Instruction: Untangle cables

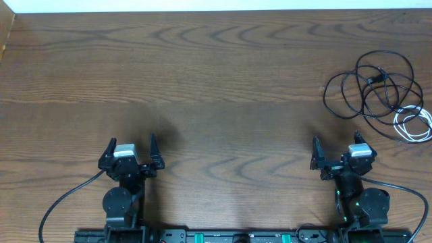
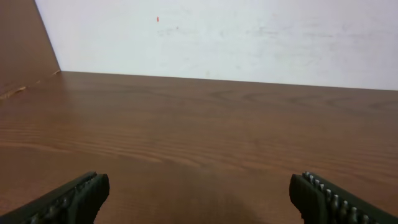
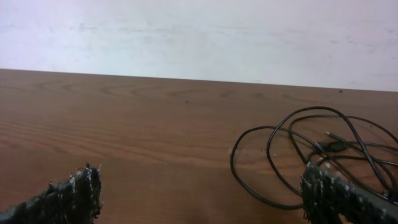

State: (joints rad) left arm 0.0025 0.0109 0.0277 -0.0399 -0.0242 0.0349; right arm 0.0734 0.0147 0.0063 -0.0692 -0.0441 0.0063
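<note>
The black cable (image 1: 373, 79) lies in loose overlapping loops at the table's far right. Its lower loops cross a small coil of white cable (image 1: 410, 140). In the right wrist view the black cable (image 3: 231, 158) spreads ahead and to the right, a small plug (image 3: 336, 146) resting among the loops; the white cable is out of that view. My right gripper (image 1: 336, 145) (image 3: 202, 183) stands open near the front edge, short of the loops, with nothing between its fingers. My left gripper (image 1: 131, 145) (image 2: 199, 186) is open over bare wood at the front left.
The wooden table (image 1: 216, 74) stretches back to a white wall (image 2: 249, 37). The table's left edge (image 1: 8, 34) shows at the far left. Thick black arm wires (image 1: 64, 199) trail from both grippers at the front.
</note>
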